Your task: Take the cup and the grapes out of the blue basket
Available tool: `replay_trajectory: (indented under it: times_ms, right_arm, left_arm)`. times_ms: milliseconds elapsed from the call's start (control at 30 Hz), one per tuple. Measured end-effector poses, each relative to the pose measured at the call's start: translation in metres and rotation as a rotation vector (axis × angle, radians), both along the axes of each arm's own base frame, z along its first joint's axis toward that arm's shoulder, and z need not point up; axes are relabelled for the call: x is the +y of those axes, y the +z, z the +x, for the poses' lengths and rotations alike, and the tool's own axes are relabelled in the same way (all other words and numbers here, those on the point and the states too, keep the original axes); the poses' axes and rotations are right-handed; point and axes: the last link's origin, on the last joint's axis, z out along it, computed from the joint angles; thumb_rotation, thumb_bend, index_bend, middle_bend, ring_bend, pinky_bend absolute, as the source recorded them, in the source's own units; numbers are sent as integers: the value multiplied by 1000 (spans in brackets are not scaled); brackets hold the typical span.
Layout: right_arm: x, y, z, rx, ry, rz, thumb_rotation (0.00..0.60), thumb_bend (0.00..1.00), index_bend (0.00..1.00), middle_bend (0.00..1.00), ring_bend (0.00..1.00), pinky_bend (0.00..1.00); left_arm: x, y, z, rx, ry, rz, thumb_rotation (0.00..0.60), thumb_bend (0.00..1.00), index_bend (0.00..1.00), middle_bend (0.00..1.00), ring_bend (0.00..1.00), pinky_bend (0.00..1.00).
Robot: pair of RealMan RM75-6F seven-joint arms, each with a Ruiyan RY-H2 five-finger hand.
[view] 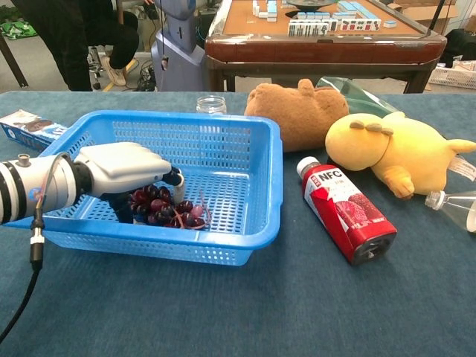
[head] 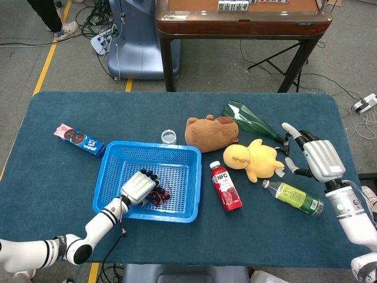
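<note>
Left hand [view: 123,169] sits on the grapes [view: 165,211] in the blue basket [view: 245,245]; whether its fingers actually grip them is hidden. Right hand [head: 318,158] hovers far right, fingers spread, holding nothing.

Left hand [head: 139,187] inside the blue basket [head: 118,155], fingers over the grapes [head: 160,195]. Right hand [head: 318,158], fingers spread, just beyond the green bottle [head: 293,197], beside the yellow plush [head: 252,159].

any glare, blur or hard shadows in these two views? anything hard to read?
Head view: even light, soft shadows, all sharp; the clear cup is small and faint. Chest view: sharp, mild glare on the left hand shell; that hand shades and partly hides the grapes in the blue basket; wide-angle stretches the near basket rim.
</note>
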Motion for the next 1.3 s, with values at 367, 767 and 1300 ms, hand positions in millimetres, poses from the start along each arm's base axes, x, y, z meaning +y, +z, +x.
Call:
replay_trajectory:
  times_ms: [367, 767, 1300]
  right_arm:
    - [0, 1, -3, -11, -5, -5, 600, 362, 77, 251, 204, 385]
    - [0, 3, -4, -25, -6, -16, 600, 362, 77, 251, 204, 385]
    - [0, 4, -3, -38, 4, -22, 600, 361, 77, 251, 204, 385]
  left_arm:
    - [1, -2, 2, -24, 6, 22, 600, 316, 604, 454, 363, 285]
    - [5, 6, 2, -89, 23, 54, 600, 338, 683, 684, 579, 462]
    - [19, 78, -7, -343, 114, 218, 600, 338, 671, 698, 597, 499]
